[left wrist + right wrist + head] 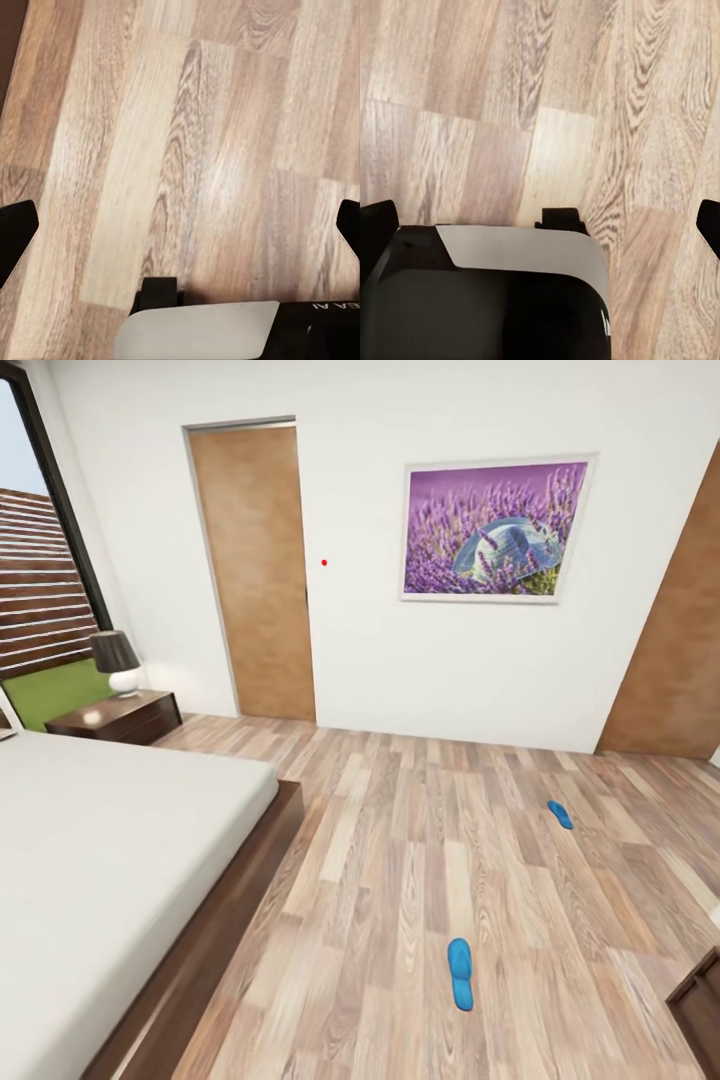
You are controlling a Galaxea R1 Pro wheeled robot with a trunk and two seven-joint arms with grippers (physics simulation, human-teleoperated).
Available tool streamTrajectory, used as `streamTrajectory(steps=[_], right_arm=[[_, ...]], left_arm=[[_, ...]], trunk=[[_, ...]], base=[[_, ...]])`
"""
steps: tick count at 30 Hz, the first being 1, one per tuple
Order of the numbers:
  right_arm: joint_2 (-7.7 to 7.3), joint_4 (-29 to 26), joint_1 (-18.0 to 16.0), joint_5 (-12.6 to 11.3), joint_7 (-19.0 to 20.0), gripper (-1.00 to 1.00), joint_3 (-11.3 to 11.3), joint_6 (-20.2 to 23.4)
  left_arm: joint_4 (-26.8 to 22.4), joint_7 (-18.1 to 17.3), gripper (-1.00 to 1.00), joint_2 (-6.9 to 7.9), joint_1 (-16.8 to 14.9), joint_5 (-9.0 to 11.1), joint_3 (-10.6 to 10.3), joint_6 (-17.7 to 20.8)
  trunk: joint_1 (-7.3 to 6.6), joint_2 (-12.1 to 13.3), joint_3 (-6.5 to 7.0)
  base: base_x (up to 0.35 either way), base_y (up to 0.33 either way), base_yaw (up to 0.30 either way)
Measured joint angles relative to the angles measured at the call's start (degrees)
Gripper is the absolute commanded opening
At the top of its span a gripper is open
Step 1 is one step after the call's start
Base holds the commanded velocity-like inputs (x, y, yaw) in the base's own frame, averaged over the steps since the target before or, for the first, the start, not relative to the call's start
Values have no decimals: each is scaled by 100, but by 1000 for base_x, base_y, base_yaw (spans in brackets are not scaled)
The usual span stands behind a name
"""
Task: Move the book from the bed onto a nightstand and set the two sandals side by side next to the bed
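Two bright-blue sandals lie apart on the wood-plank floor: one sandal (460, 973) in front of me, out from the bed's side, the other sandal (560, 814) farther off to the right. The bed (110, 860), with a pale mattress and a dark frame, takes up the left. A dark nightstand (120, 717) stands beyond it by the window. The book is out of view. In the left wrist view, my left gripper (180, 229) hangs open over bare floor. The right gripper (540, 225) is likewise open above planks, holding nothing.
A lamp (118, 660) sits on the nightstand. A wooden door (255, 570) and a lavender painting (495, 528) are on the far wall, with another door (675, 650) at the right. Dark furniture (700, 1005) juts in at the lower right.
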Motion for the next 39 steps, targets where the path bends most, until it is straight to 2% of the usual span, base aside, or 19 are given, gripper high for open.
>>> streamTrajectory(steps=[28,39], right_arm=[[1,3,-1,0,0,100,0,0],[1,0,-3,0,0,100,0,0]], left_arm=[[-1,0,100,0,2,0,0,0],[1,0,100,0,1,0,0,0]], trunk=[[0,0,0],[3,1,0]], base=[[320,9,0],[64,11,0]])
